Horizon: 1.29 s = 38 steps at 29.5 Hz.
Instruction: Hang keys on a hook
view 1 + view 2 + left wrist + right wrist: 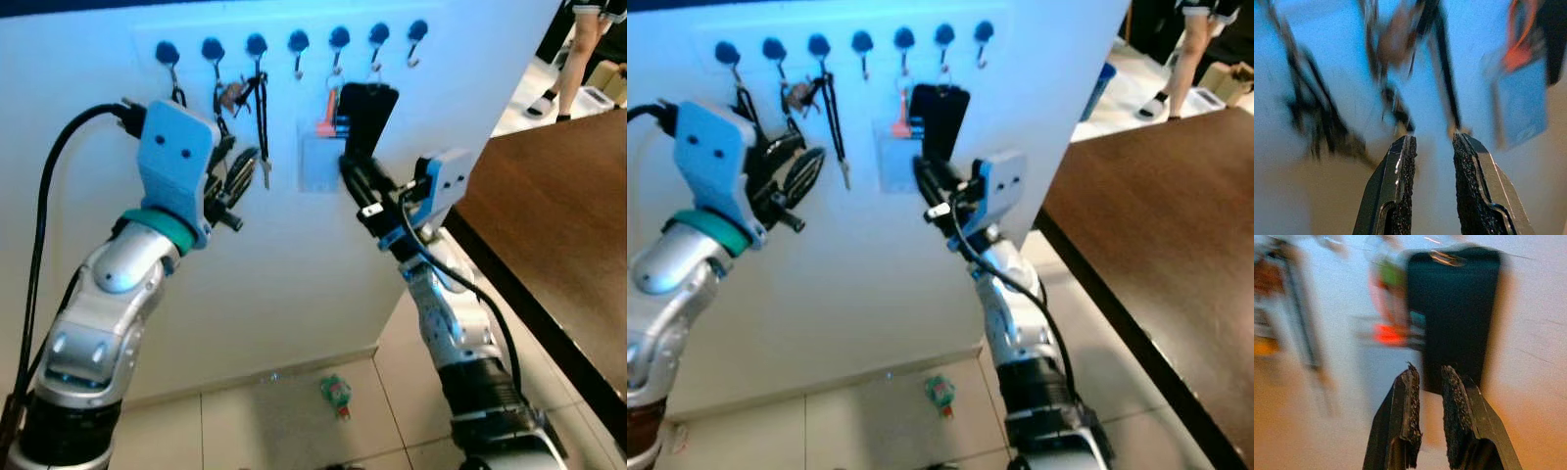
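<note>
both grippers are raised to the white wall, jaws slightly apart, empty: left gripper (235, 181) beside hanging keys (257, 108), right gripper (355, 181) below a black tag (364, 116).

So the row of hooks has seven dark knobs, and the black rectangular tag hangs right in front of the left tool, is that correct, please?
Not quite. The row of hooks does have seven dark knobs, but the black rectangular tag hangs in front of the right tool, as the right wrist view shows. The left tool faces the dangling keys.
</note>
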### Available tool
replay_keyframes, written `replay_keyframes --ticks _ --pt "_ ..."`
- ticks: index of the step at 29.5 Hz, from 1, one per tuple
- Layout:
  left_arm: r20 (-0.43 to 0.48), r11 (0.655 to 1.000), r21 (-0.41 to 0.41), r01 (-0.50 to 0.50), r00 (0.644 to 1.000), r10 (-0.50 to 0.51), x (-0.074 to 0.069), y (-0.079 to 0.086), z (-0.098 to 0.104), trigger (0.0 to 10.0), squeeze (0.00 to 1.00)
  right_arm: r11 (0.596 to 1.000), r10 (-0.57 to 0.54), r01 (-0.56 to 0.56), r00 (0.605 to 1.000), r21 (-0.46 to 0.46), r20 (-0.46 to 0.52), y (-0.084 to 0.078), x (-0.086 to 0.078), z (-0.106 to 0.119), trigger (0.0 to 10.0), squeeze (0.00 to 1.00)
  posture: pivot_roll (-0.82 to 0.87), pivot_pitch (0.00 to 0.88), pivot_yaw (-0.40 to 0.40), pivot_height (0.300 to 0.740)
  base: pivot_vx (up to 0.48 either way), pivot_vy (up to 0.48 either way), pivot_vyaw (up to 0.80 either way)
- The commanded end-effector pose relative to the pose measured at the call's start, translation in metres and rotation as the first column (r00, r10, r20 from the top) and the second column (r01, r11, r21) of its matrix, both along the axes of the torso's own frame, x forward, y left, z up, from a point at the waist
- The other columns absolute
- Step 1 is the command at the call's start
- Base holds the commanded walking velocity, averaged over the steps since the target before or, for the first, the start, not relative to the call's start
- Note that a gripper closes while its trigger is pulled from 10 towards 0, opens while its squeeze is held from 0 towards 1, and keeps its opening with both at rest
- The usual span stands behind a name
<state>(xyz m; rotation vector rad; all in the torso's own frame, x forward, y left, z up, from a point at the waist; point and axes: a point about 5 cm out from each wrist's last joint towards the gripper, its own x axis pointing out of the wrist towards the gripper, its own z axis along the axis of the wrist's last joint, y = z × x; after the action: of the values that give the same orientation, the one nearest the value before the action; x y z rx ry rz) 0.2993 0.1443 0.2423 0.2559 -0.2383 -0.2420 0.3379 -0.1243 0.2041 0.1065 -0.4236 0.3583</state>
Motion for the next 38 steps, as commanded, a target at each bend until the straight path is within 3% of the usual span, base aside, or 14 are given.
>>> replay_keyframes --ticks 1,2,7,9,13,16,19,20,24,32,38 --pt "-0.006 1.0 0.011 -0.011 1.0 0.011 0.0 0.0 -0.003 10.0 0.0 1.0 -0.03 0.03 1.0 0.001 0.004 -0.003 -0.001 0.002 10.0 0.0 0.05 0.0 0.068 0.74 0.0 0.0 0.0" --pt "-0.033 0.999 0.011 -0.043 0.999 0.043 0.003 0.002 -0.007 10.0 0.0 0.997 -0.083 0.083 0.997 -0.005 0.005 -0.008 -0.008 0.001 10.0 0.0 0.04 0.0 0.069 0.74 0.0 0.0 0.0" --pt "-0.075 0.997 -0.001 -0.073 0.995 0.072 0.006 0.005 -0.014 10.0 0.0 0.991 -0.126 0.126 0.992 -0.044 0.008 -0.01 -0.016 -0.002 10.0 0.0 0.02 0.0 0.072 0.74 0.0 0.0 0.0" --pt "-0.141 0.994 -0.034 -0.103 0.985 0.097 0.01 0.007 -0.024 10.0 0.0 0.975 -0.164 0.162 0.986 -0.149 0.0 -0.007 -0.025 -0.009 10.0 0.0 0.01 0.0 0.059 0.74 0.0 0.0 0.0" --pt "-0.123 0.992 -0.019 -0.128 0.985 0.125 0.01 0.008 -0.025 10.0 0.0 0.971 -0.19 0.171 0.976 -0.165 -0.109 -0.013 -0.021 -0.023 10.0 0.0 0.02 0.0 0.054 0.74 0.0 0.0 0.0" --pt "-0.081 0.98 0.027 -0.199 0.976 0.2 0.011 0.016 -0.027 10.0 0.0 0.973 -0.2 0.171 0.96 -0.158 -0.195 -0.025 -0.024 -0.039 10.0 0.0 0.02 0.0 0.058 0.74 0.0 0.0 0.0" --pt "-0.081 0.98 0.027 -0.199 0.976 0.2 0.011 0.016 -0.027 10.0 0.0 0.973 -0.2 0.171 0.96 -0.158 -0.195 -0.025 -0.024 -0.039 10.0 0.0 0.02 0.0 0.058 0.74 0.0 0.0 0.0" --pt "-0.07 0.968 0.057 -0.245 0.966 0.249 0.01 0.022 -0.033 10.0 0.0 0.971 -0.217 0.183 0.947 -0.155 -0.239 -0.028 -0.026 -0.047 10.0 0.0 0.03 0.0 0.058 0.74 0.0 0.0 0.0" --pt "-0.085 0.943 0.062 -0.327 0.94 0.331 0.009 0.036 -0.04 10.0 0.0 0.975 -0.206 0.174 0.943 -0.142 -0.261 -0.027 -0.025 -0.053 10.0 0.0 0.05 0.0 0.057 0.74 0.0 0.0 0.0" --pt "-0.136 0.882 -0.006 -0.472 0.874 0.466 0.013 0.05 -0.043 10.0 0.0 0.974 -0.193 0.164 0.963 -0.158 -0.19 -0.025 -0.028 -0.043 10.0 0.0 0.03 0.0 0.059 0.74 0.0 0.0 0.0" --pt "-0.134 0.885 -0.01 -0.465 0.878 0.46 0.016 0.046 -0.042 10.0 0.0 0.965 -0.222 0.192 0.961 -0.177 -0.163 -0.029 -0.03 -0.038 10.0 0.0 0.02 0.0 0.051 0.74 0.0 0.0 0.0"
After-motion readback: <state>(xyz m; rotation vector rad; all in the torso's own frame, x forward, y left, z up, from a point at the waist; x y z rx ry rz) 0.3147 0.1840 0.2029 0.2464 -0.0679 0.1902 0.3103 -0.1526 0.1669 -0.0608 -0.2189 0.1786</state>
